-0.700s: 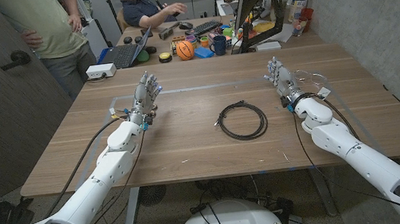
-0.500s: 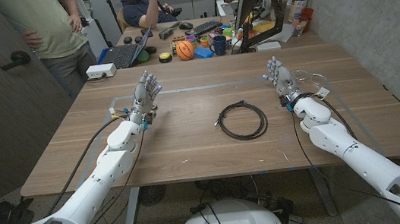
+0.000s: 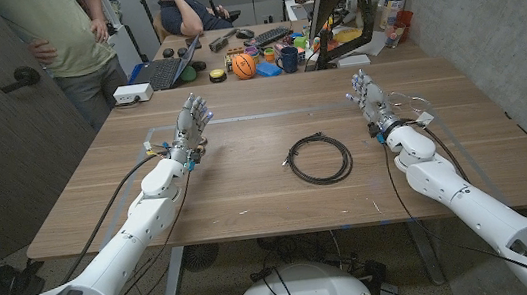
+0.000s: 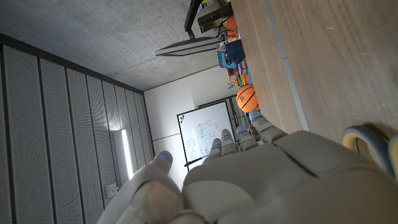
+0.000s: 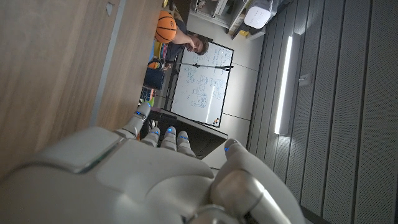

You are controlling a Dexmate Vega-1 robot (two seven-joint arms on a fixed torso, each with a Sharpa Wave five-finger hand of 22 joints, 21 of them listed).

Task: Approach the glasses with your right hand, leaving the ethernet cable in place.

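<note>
We see the head view evenly and brightly lit from above, with only soft, faint shadows under the arms on the table (image 3: pixel 247 180), which shows no strong glare. Its edges bow outward with wide-angle distortion, strongest toward 4 and 8 o'clock. In the wrist views a ceiling strip light (image 5: pixel 283 87) glows overexposed, and another (image 4: pixel 126 158) likewise. The left hand (image 4: pixel 249 180) and right hand (image 5: pixel 124 180) sit close and soft, out of focus.
</note>
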